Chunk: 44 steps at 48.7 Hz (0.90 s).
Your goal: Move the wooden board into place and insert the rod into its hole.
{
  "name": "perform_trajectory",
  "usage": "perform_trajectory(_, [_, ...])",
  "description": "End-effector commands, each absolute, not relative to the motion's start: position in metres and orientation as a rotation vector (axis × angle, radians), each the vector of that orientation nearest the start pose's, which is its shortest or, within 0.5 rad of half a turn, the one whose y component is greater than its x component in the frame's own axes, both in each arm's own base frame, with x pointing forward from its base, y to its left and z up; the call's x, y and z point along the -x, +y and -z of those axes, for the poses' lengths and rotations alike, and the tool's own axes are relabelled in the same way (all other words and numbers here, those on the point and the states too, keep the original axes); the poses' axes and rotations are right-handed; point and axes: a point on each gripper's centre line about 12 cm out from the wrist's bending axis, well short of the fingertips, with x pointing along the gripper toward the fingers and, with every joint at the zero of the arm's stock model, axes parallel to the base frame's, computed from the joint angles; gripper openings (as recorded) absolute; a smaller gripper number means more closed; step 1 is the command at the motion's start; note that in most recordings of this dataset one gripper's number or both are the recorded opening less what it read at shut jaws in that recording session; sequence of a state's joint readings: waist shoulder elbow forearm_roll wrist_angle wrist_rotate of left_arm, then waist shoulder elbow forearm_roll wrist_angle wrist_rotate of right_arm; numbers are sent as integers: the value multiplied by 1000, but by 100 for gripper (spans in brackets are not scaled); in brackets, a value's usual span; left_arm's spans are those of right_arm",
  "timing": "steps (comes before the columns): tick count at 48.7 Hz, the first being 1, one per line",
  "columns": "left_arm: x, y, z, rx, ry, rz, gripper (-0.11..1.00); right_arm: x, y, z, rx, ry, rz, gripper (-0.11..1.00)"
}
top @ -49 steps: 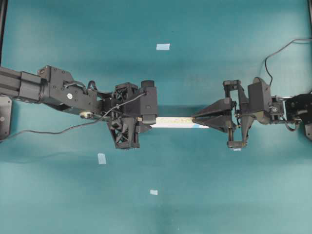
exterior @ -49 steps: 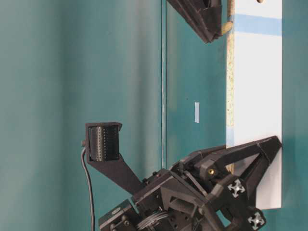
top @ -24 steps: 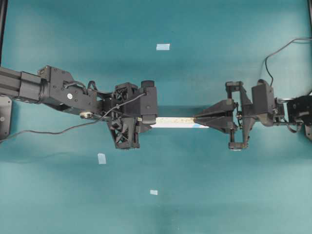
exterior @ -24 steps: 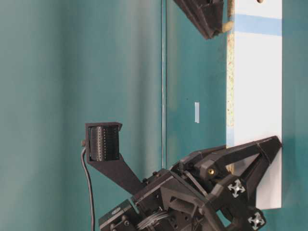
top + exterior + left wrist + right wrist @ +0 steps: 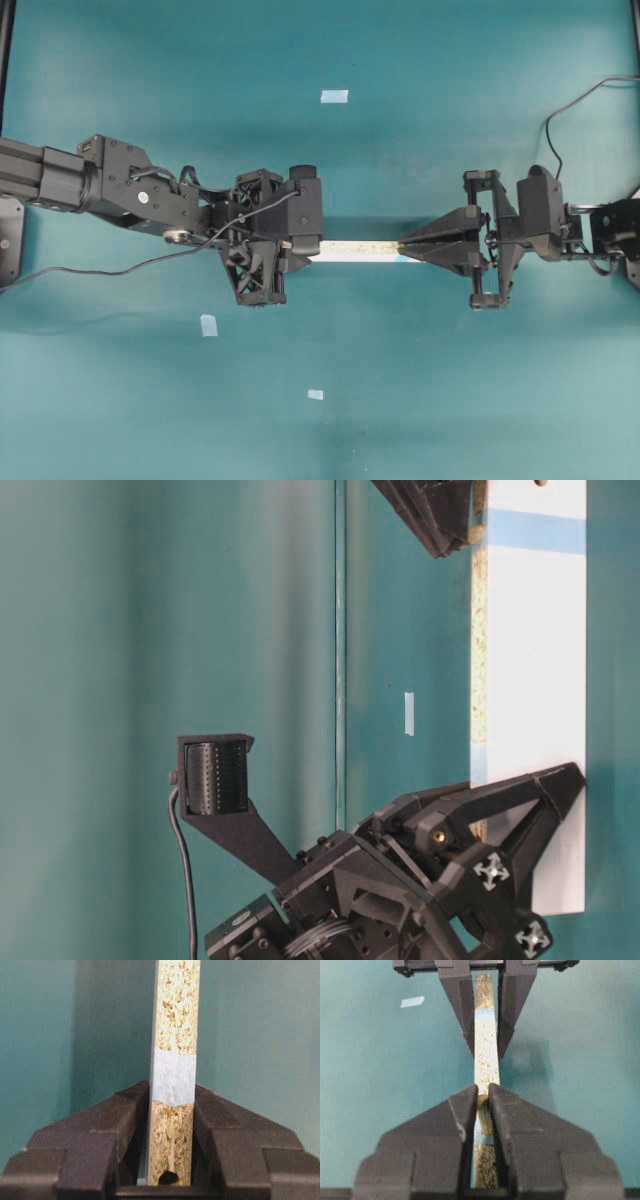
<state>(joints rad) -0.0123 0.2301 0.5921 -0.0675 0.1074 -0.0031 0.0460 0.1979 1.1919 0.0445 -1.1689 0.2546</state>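
My workspace is a flat teal tabletop (image 5: 420, 400) with a matte surface, evenly lit from above, with soft shadows at its middle. Three small pale blue tape rectangles lie on it, well apart: one near the far edge (image 5: 334, 96), one left of centre (image 5: 208, 325), one nearer me (image 5: 315, 394). A black frame rail (image 5: 6, 50) borders my left side.

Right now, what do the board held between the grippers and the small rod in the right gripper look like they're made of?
The wooden board looks like particleboard: its narrow edge shows coarse pressed tan chips, while the broad face is smooth and white, probably laminate. Pale blue bands, seemingly tape, cross it. The rod in the right gripper looks like plain unfinished light wood; little of it shows.
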Motion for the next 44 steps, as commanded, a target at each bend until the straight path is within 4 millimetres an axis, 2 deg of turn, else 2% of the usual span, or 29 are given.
perform_trajectory(1, [-405, -7, -105, 72, 894, -15, 24, -285, 12, -88, -263, 239, 15, 11])
perform_trajectory(31, [-406, -6, -106, 73, 890, -16, 24, -273, 12, -80, -270, 395, 35, 11])
perform_trajectory(44, [-406, -7, -107, 72, 888, -15, 24, -268, 13, -73, -265, 563, 51, 11])
